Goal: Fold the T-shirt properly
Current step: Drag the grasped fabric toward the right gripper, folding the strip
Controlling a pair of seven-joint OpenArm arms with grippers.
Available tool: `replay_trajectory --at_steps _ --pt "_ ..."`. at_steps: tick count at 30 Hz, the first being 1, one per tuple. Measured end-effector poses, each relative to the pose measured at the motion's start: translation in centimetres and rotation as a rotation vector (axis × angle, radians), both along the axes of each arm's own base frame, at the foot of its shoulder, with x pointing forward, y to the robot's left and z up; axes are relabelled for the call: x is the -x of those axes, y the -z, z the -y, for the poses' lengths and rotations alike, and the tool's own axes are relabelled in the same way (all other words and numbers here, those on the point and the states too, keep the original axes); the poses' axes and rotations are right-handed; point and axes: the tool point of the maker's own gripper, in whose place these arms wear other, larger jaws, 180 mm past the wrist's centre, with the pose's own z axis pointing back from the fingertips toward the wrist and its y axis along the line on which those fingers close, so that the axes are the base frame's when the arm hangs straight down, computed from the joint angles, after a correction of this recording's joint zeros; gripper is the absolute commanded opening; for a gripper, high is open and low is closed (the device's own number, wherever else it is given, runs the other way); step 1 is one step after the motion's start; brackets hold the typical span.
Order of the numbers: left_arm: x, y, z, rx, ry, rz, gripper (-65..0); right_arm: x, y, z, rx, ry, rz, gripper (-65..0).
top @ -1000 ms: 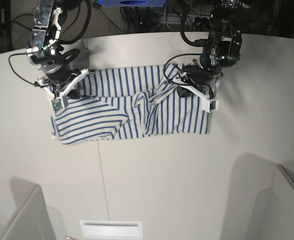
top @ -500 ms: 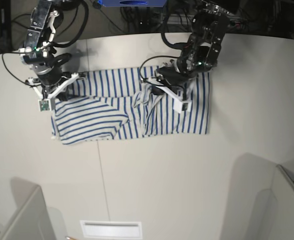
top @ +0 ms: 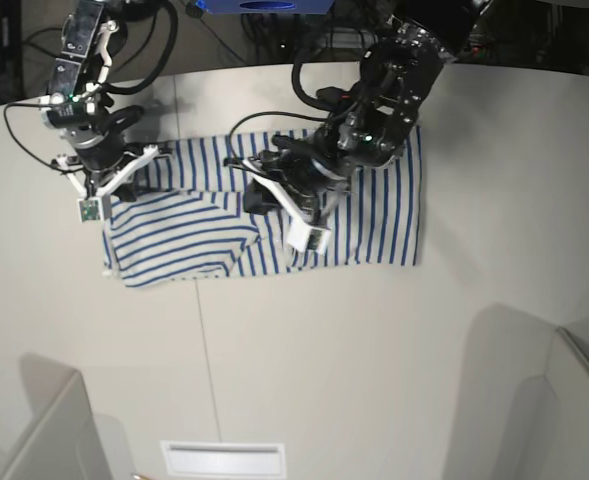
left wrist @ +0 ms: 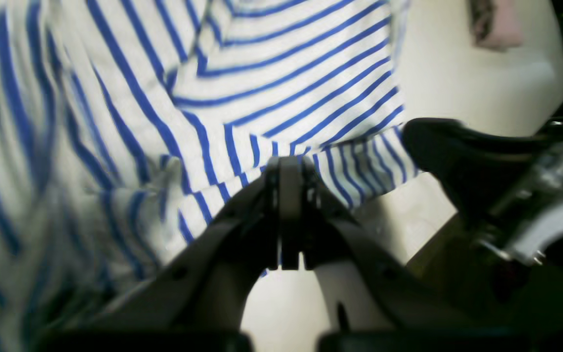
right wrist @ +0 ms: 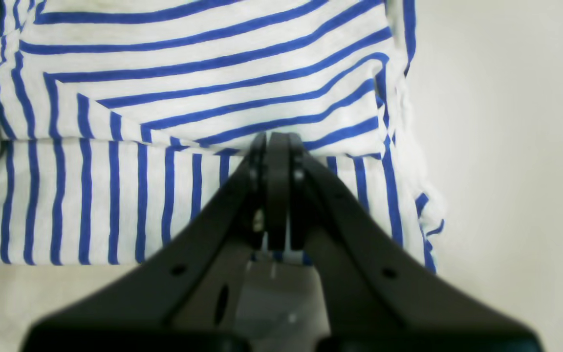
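Observation:
The T-shirt, white with thin blue stripes, lies spread on the pale table, bunched and folded over near its middle. My left gripper is over the shirt's middle, shut on nothing; the left wrist view shows its closed tips above the cloth. My right gripper is at the shirt's far-left upper corner, shut and empty above the shirt; its closed tips show in the right wrist view. Neck label and orange tab are not visible.
Grey partitions stand at the front left and front right. A white slot sits at the table's front edge. Cables and a blue box are behind the table. The other arm's dark body looms close in the left wrist view.
My left gripper has moved from the shirt's right part to its middle, passing above the cloth; the right part now lies flatter. My right gripper shifted slightly left, still holding nothing.

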Motion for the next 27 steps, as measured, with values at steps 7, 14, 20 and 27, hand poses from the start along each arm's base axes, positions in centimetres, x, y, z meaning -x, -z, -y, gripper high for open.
replay_trajectory --at_steps 7,14,20,27 --pt "-0.5 2.3 -9.8 -0.100 -0.252 -0.051 -65.0 -0.2 -0.1 -0.3 -0.003 -0.005 0.003 -65.0" --pt "1.3 4.5 -12.4 -0.160 -0.299 -0.127 -65.0 -0.9 0.1 -0.4 -0.010 -0.006 -0.026 -65.0" --pt "1.7 5.2 -12.1 -0.174 -0.286 -0.147 -65.0 -0.8 0.1 -0.1 -0.004 0.000 -0.035 -65.0" --pt "2.9 8.0 -8.5 -0.190 -0.171 -0.220 -65.0 -0.7 0.2 0.0 -0.003 0.002 -0.039 -65.0"
